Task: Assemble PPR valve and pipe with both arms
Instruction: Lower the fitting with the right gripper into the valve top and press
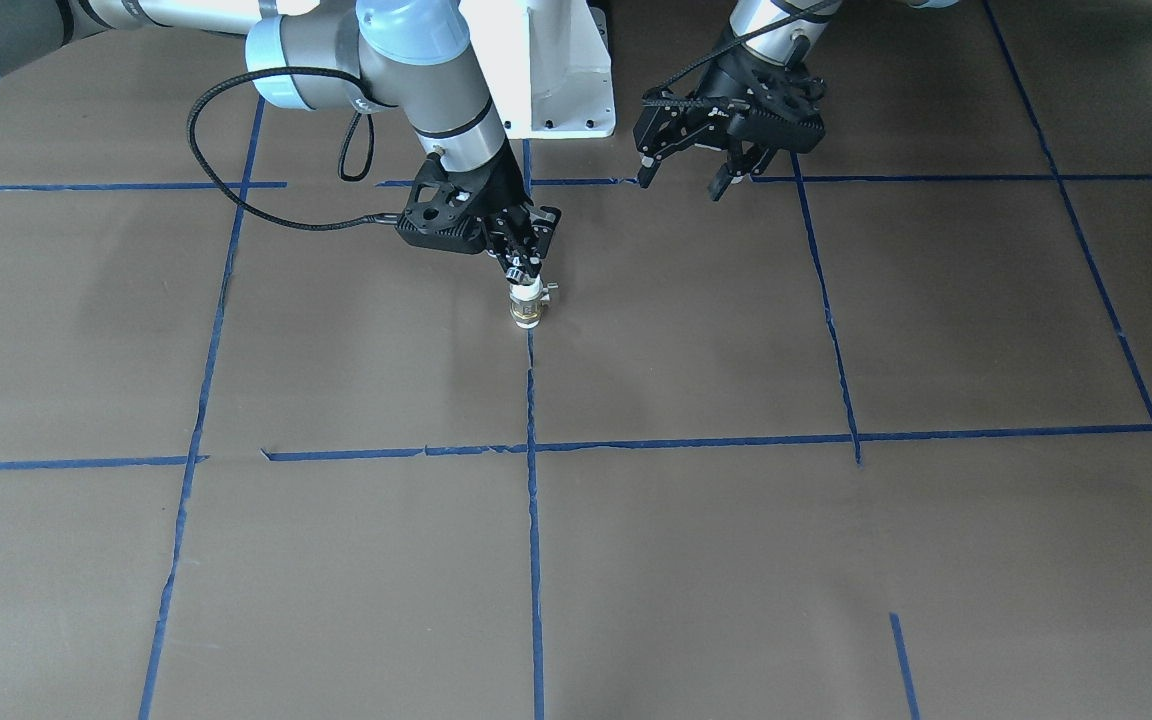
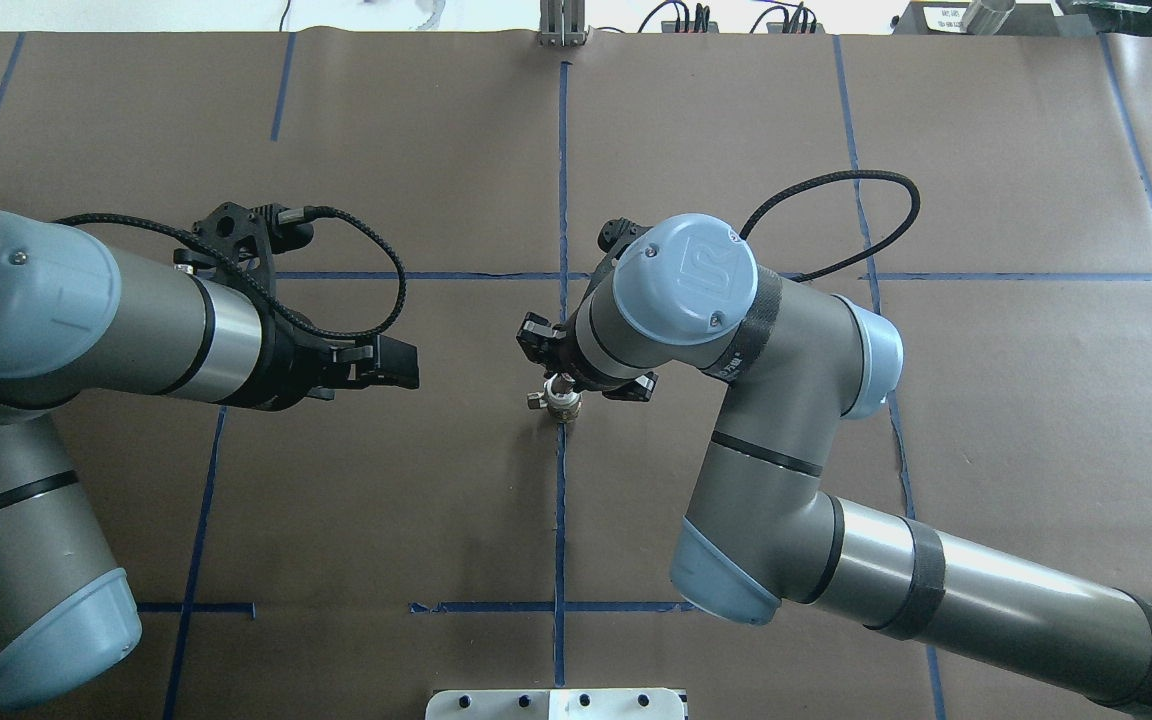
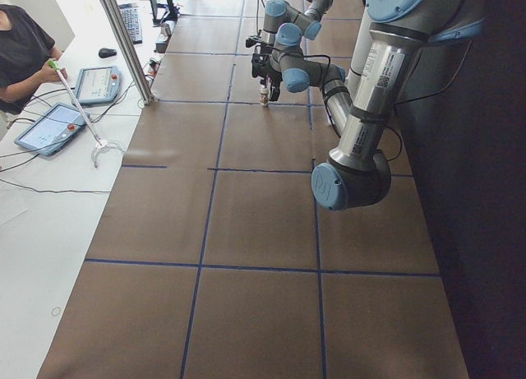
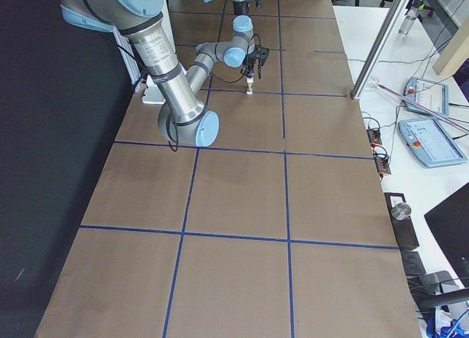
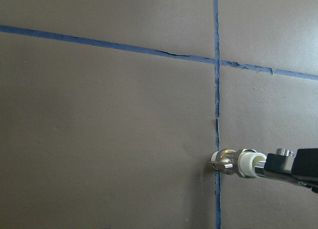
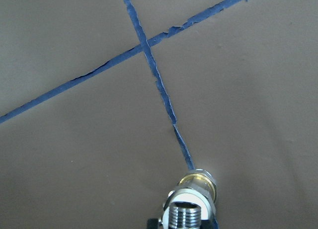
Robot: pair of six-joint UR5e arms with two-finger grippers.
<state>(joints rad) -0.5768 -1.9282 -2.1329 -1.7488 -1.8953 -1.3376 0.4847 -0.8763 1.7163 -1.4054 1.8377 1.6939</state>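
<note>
The PPR valve (image 1: 526,308), with white ends and a brass band, stands upright on the centre blue tape line; it also shows in the overhead view (image 2: 562,403) and the left wrist view (image 5: 233,162). The chrome pipe (image 6: 188,215) sits on its upper end, threaded mouth up, and also shows in the left wrist view (image 5: 284,152). My right gripper (image 1: 524,268) points down and is shut on the pipe. My left gripper (image 1: 681,172) is open and empty, above the table and apart from the valve; in the overhead view (image 2: 406,365) it is to the valve's left.
The white pedestal base (image 1: 556,70) stands just behind the valve. Blue tape lines (image 1: 533,520) divide the brown table cover. An aluminium post (image 3: 123,42), tablets (image 3: 49,126) and an operator (image 3: 20,42) are at the far table side.
</note>
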